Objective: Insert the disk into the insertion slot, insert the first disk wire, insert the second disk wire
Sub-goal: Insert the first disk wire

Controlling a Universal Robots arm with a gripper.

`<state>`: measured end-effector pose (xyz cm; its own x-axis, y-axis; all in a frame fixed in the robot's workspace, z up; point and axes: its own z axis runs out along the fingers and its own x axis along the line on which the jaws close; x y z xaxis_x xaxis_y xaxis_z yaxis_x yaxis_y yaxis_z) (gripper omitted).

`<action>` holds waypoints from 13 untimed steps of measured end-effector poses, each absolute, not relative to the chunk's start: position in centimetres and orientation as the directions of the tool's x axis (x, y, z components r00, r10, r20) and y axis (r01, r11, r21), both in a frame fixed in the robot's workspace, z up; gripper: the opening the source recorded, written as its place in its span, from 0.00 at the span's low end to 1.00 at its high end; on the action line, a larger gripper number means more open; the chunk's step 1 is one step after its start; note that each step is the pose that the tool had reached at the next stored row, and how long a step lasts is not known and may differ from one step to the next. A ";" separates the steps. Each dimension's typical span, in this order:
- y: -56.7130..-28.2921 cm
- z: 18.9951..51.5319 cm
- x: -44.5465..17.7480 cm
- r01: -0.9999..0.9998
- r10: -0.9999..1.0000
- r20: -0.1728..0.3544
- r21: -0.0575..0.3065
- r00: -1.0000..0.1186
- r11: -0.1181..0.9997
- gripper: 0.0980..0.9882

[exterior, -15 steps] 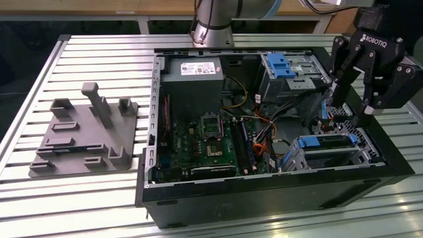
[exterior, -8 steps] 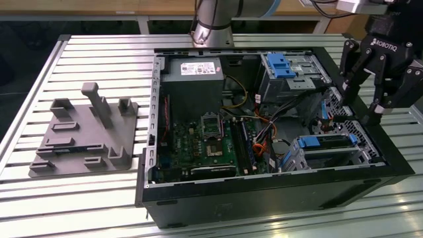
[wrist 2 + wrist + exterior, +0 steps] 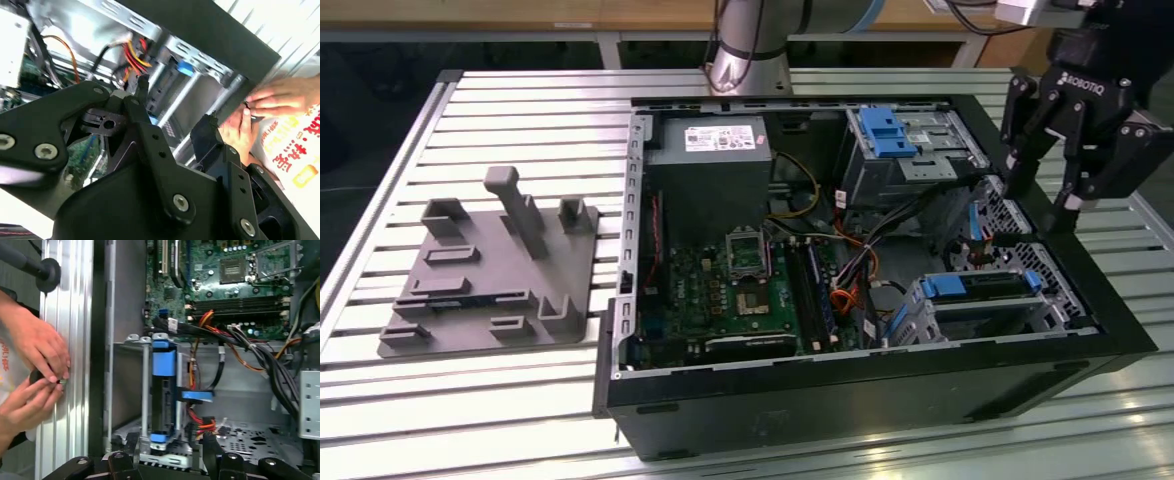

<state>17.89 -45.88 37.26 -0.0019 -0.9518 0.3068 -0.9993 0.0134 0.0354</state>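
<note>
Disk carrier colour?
The disk carrier is bright blue; best in the first wrist view.

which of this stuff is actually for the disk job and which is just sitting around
For the job: gripper, disk, insertion slot, wires beside it.
Lying about: grey fixture plate, blue-latch bay, motherboard, person's hands.

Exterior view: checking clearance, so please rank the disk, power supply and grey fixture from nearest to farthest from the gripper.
1. Disk, in the case, right by the gripper.
2. Power supply, across the case.
3. Grey fixture, outside it, exterior view's left.
</note>
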 end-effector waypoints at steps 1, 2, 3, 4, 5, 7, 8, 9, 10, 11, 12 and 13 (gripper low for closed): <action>-45.5 37.1 17.9 -0.999 -0.952 0.307 0.035 -0.002 0.013 0.58; -45.2 36.9 17.9 -0.999 -0.952 0.307 0.035 -0.002 0.014 0.58; -45.0 36.7 17.9 -0.999 -0.952 0.307 0.035 -0.003 0.015 0.58; -44.8 36.5 17.9 -0.999 -0.952 0.307 0.035 -0.004 0.016 0.58; -44.6 36.4 17.9 -0.999 -0.952 0.307 0.035 -0.007 0.019 0.58; -44.5 36.1 17.9 -0.999 -0.950 0.312 0.035 -0.014 0.026 0.58; -44.5 36.0 17.9 -0.999 -0.947 0.320 0.035 -0.016 0.029 0.58; -44.4 36.0 17.9 -0.999 -0.943 0.332 0.035 -0.018 0.032 0.58; -44.4 36.0 17.9 -0.999 -0.938 0.346 0.034 -0.021 0.034 0.58; -44.4 36.0 17.9 -0.999 -0.934 0.357 0.033 -0.024 0.038 0.58; -44.4 35.9 17.9 -0.999 -0.930 0.366 0.032 -0.030 0.044 0.58; -44.4 35.9 17.9 -0.998 -0.928 0.371 0.030 -0.038 0.053 0.58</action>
<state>17.93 -44.40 35.88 -0.0383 -0.9278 0.3711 -0.9982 0.0530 0.0296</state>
